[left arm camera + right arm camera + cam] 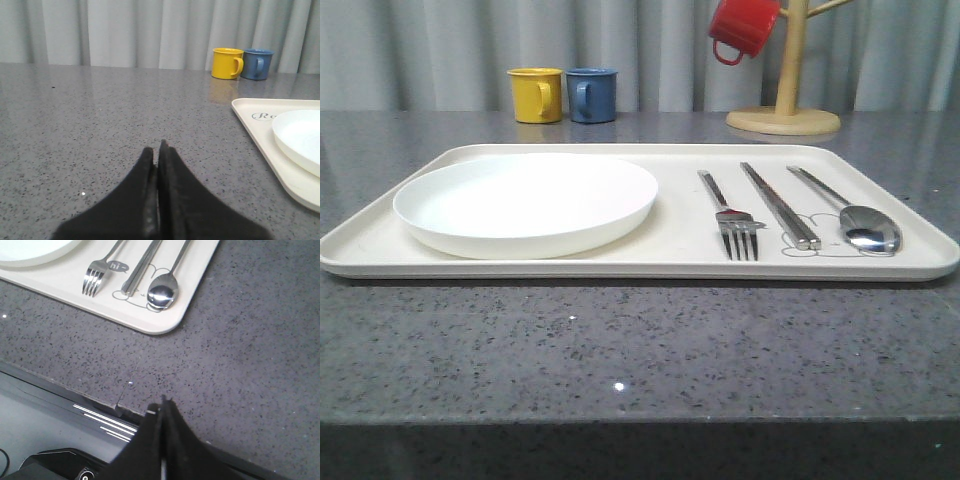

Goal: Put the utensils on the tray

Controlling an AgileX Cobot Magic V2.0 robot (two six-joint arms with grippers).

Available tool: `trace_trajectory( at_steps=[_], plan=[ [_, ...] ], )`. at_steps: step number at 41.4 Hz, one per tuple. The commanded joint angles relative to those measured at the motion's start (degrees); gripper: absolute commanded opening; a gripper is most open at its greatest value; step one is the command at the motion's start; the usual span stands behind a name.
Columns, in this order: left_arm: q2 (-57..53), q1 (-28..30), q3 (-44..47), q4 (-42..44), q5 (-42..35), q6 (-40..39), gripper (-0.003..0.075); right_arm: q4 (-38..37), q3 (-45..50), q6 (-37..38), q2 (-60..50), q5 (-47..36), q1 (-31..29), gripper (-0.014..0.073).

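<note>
The cream tray (620,262) lies across the grey table. On its right half rest a silver fork (730,217), a pair of chopsticks (779,205) and a spoon (852,220), side by side. The right wrist view shows the same fork (97,274), chopsticks (142,266) and spoon (164,288) near the tray's corner (165,325). My right gripper (162,402) is shut and empty, at the table's front edge, apart from the tray. My left gripper (156,150) is shut and empty over bare table, left of the tray (260,145).
A round white plate (525,203) fills the tray's left half. A yellow cup (537,95) and a blue cup (591,95) stand at the back. A red cup (742,28) hangs on a wooden cup stand (785,100) at the back right.
</note>
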Motion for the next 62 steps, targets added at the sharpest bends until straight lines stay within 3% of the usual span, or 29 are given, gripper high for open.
trace_trajectory(
  at_steps=[1,55,62],
  plan=[
    [-1.4,-1.0,-0.1,0.6,-4.2,-0.1,-0.0018,0.0,-1.3,-0.5,0.5,-3.6,0.1,-0.0068],
    [-1.4,-3.0,-0.1,3.3,-4.5,-0.1,-0.0018,-1.4,-1.3,-0.5,0.5,-3.7,0.1,-0.0068],
    [-1.4,-3.0,-0.1,3.3,-4.5,-0.1,-0.0018,-4.3,8.5,-0.6,-6.7,-17.8,-3.6,-0.0068]
  ],
)
